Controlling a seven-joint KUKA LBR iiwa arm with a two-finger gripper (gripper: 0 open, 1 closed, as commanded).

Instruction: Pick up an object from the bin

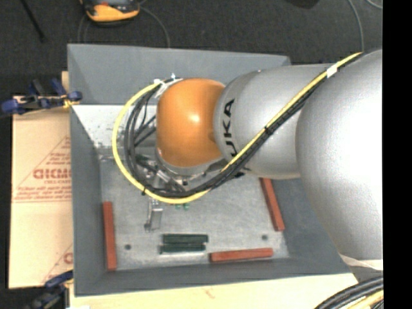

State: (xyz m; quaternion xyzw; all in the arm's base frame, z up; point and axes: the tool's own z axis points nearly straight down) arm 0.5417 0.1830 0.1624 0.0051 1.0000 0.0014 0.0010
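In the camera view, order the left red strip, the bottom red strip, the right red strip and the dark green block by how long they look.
1. Left red strip and bottom red strip: alike, unranked.
2. Right red strip: shorter, though the arm may hide its top end.
3. Dark green block: shortest.

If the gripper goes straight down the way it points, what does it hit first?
Probably the bare bin floor under the gripper; the dark green bar lies just beside, though depth is unclear.
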